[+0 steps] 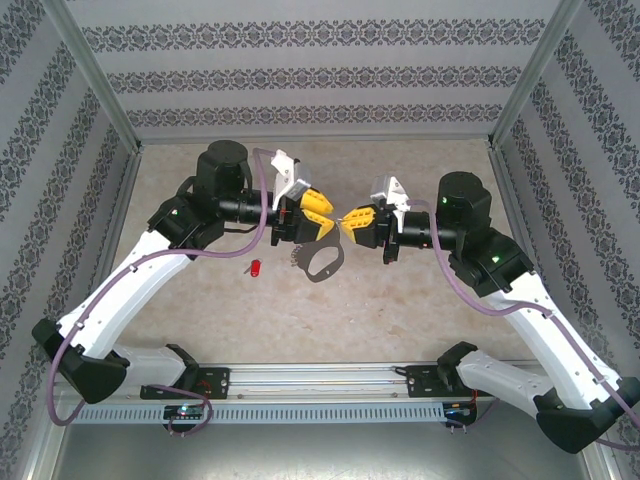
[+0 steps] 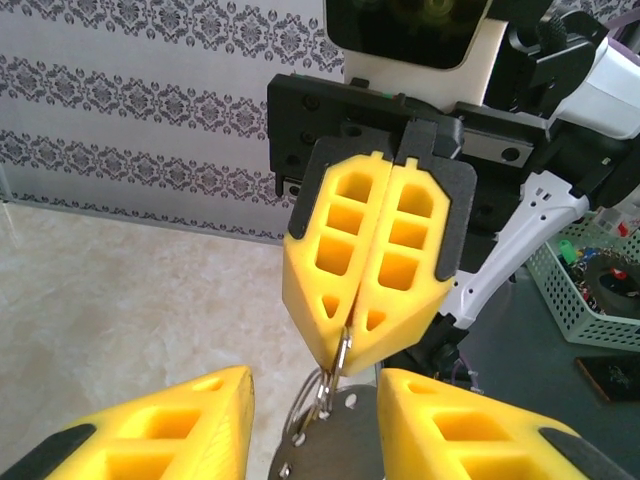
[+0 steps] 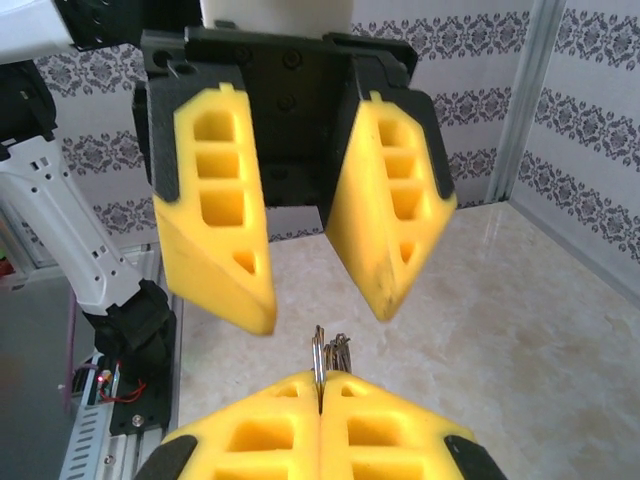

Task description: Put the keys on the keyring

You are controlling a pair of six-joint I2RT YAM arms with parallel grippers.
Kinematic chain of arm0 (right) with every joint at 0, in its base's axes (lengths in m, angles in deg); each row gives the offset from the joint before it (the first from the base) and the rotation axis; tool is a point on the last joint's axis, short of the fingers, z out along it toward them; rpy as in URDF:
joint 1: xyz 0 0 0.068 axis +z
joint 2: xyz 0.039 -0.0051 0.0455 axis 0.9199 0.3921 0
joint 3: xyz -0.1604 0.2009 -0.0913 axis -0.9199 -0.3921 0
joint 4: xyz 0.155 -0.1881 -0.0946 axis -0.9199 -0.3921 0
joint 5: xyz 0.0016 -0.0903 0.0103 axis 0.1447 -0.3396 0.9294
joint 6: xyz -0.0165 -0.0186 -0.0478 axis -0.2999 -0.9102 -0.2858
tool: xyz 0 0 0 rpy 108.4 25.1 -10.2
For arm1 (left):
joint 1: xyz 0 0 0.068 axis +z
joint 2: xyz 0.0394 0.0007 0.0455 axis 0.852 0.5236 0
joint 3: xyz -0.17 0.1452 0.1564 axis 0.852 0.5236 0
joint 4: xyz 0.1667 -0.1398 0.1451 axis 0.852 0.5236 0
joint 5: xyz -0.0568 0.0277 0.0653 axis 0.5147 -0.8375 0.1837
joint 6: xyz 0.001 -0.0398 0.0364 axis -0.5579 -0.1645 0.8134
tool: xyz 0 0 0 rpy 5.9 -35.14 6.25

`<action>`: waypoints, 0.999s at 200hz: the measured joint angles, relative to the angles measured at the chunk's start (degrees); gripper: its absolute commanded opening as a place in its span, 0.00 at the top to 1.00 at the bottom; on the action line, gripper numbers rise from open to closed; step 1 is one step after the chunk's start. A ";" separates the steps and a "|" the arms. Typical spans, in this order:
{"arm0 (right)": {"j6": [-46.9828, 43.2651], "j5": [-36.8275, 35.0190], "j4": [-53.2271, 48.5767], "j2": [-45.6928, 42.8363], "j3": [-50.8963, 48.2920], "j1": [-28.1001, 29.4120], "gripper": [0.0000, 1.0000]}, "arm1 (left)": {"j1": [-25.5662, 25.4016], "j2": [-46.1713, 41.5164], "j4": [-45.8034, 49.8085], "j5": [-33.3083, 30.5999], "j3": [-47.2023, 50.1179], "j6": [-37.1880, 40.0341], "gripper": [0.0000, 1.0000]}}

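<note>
One red key (image 1: 254, 268) lies loose on the table (image 1: 400, 310), R gripper (image 2: 343, 345) is clenched on a thin ring of the keyring (image 1: 325, 262), L gripper (image 3: 322, 312) gapes beside it, so prob. ring-holding step; next, L must close on the ring too.

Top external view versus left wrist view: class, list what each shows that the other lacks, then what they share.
Top external: the red key lying loose on the table. Left wrist: a green basket of clutter off to the side. Both: the right gripper shut on a thin ring of the keyring, with the left gripper open close by.
</note>
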 measured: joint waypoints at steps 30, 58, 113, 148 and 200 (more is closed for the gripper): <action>0.00 -0.11 0.02 0.48 0.31 0.72 1.00 | -0.52 1.05 0.52 -0.22 -0.63 1.42 0.75; 0.00 -0.33 0.02 0.59 0.31 0.70 1.00 | -0.68 1.20 1.60 -0.22 -1.07 2.62 0.83; 0.07 -0.70 -0.24 0.63 0.31 0.70 1.00 | -0.76 1.01 3.02 -0.07 -1.25 4.83 1.00; 0.07 -0.70 -0.20 0.63 0.31 0.70 1.00 | -0.76 0.81 3.08 -0.46 -1.20 5.03 1.00; 0.94 -1.70 0.09 -0.85 0.28 0.90 0.68 | -0.74 -0.22 0.22 -1.09 0.70 2.19 1.00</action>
